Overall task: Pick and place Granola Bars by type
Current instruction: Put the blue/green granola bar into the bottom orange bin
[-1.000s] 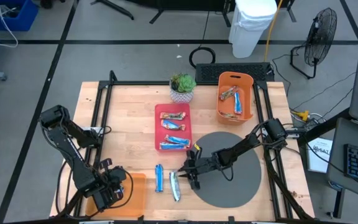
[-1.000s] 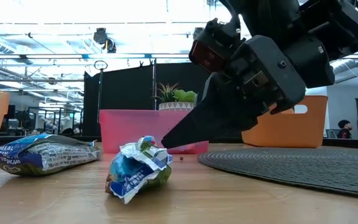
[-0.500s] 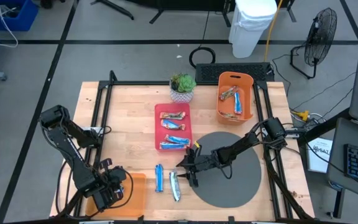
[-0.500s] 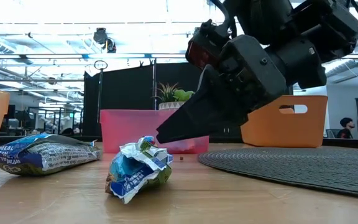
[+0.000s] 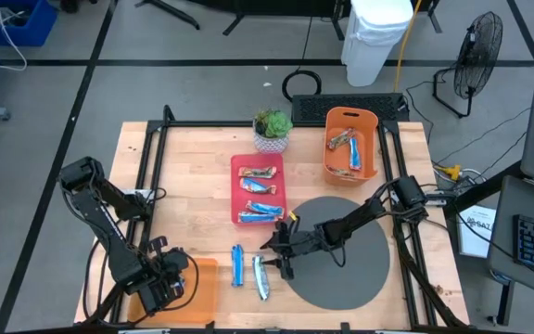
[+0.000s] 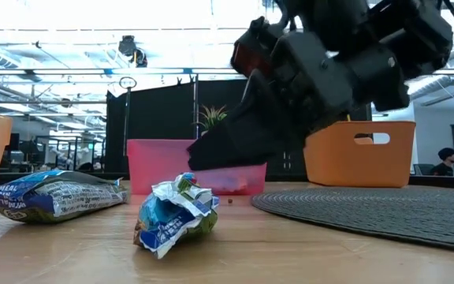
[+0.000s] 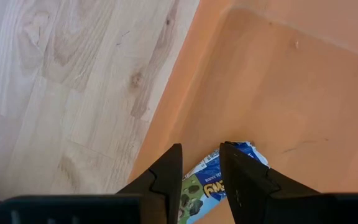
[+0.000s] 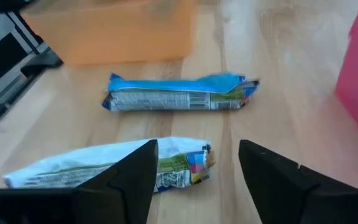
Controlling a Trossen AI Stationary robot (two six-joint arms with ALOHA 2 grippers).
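The round dark grey mat [image 5: 339,249] on the pale wooden counter [image 5: 193,176] is my landmark. At the mat's edge nearest the left arm, the right tool [image 5: 273,258] hangs low with its two dark fingers [image 8: 272,180] spread apart and nothing between them. Just beyond that edge lie two loose slim shiny wrapped granola bars: a white-and-green one [image 5: 260,276] right under the fingers, and a blue-and-white one [image 5: 237,265] beside it, a little farther from the mat; the two lie side by side but apart. From counter height the crumpled end of the nearer bar [image 6: 176,215] rests on the wood below the tool, untouched.

Past the mat's far side sits a flat red rectangular tray [image 5: 259,189] carrying four bars: a brown one [image 5: 259,173] and three blue-and-white ones [image 5: 261,186] [image 5: 260,214]. Farther still stand a small green potted plant [image 5: 272,129] and a deep orange plastic bin [image 5: 350,141] with a few more bars [image 5: 345,139] inside.

Well away from the mat, at the counter's near corner, the left tool [image 7: 201,180] hangs over a shallow orange tray [image 5: 196,285]. Its fingers stand a narrow gap apart, above a blue-and-white bar [image 7: 213,185] lying on the tray floor; I cannot tell whether they are pinching it.
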